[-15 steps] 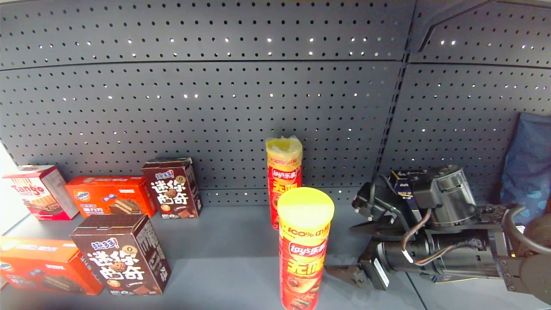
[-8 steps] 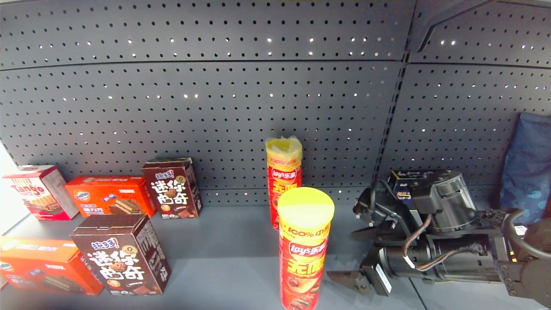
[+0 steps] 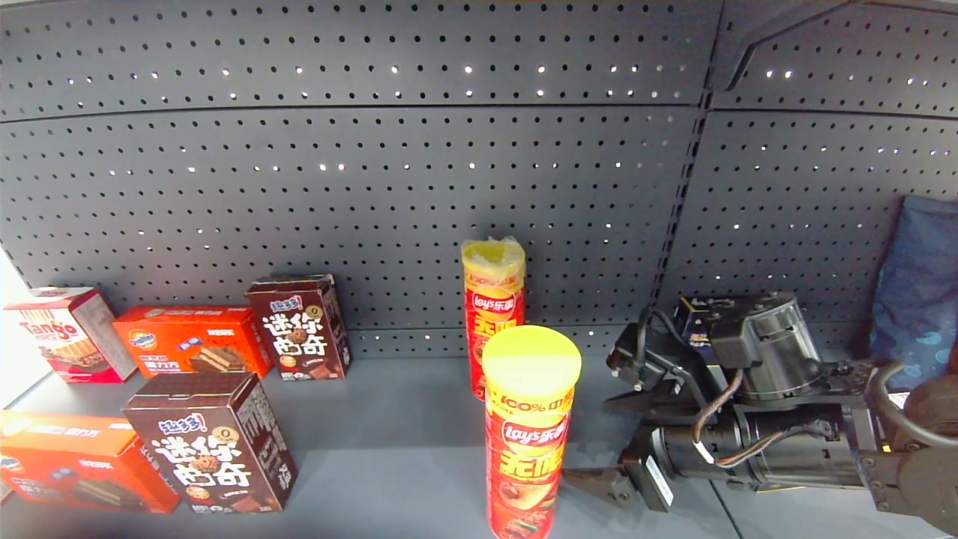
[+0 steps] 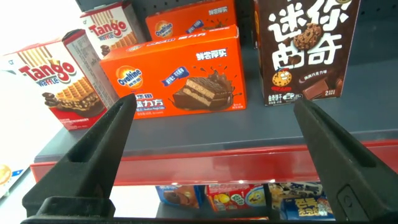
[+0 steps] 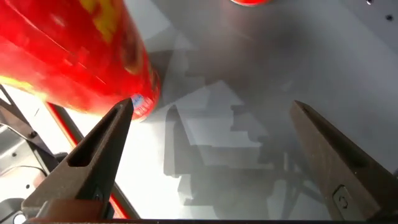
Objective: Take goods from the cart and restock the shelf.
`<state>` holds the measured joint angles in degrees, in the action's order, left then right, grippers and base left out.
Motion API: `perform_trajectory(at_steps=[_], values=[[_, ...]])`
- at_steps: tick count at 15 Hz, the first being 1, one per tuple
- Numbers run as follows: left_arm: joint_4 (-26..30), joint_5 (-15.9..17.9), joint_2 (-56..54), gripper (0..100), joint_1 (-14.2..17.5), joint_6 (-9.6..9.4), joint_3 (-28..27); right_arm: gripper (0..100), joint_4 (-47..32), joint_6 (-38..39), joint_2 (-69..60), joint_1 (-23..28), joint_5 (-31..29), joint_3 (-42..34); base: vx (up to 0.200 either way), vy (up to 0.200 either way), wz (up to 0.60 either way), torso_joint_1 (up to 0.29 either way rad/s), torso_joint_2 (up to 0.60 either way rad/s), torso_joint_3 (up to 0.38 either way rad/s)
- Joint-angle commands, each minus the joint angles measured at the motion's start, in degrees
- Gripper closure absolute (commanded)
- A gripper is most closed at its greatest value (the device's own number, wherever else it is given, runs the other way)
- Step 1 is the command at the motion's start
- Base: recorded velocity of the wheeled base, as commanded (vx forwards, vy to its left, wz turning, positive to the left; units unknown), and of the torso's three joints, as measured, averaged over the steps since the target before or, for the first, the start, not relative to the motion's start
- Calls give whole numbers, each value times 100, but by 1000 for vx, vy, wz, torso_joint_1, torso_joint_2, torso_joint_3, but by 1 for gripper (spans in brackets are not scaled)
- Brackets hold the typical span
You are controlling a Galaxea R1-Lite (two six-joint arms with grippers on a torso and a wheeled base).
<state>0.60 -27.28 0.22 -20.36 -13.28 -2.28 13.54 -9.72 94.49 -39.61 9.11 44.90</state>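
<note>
Front can (image 3: 530, 442) upright on shelf (image 3: 389, 419), near front edge; second can (image 3: 494, 314) behind. Right gripper (image 3: 608, 442) just beside it, jaws apart, empty. Advice: withdraw straight, don't brush can; tall, likely tips. Left gripper (image 4: 214, 102) jaws apart, facing boxes (image 4: 180, 81).

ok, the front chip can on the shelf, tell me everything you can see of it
The front chip can is a tall tube, glossy red and yellow print, with a flat yellow lid. It stands upright on the grey shelf, in front of a second can. The open right end effector sits beside it, not around it; whether a finger touches it cannot be told.
</note>
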Motion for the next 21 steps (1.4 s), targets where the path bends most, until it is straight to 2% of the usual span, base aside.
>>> perform_trajectory(at_steps=[1,6,21], values=[[2,-5,13,0,-3,18,-1,0,-1,-4,105,-56,3,45,0,0,0,0,0,0],[2,-5,4,0,6,115,8,0,-1,-4,289,-249,-5,107,0,0,0,0,0,0],[2,-5,-4,0,14,115,-1,0,-1,49,289,-284,-84,239,0,0,0,0,0,0]])
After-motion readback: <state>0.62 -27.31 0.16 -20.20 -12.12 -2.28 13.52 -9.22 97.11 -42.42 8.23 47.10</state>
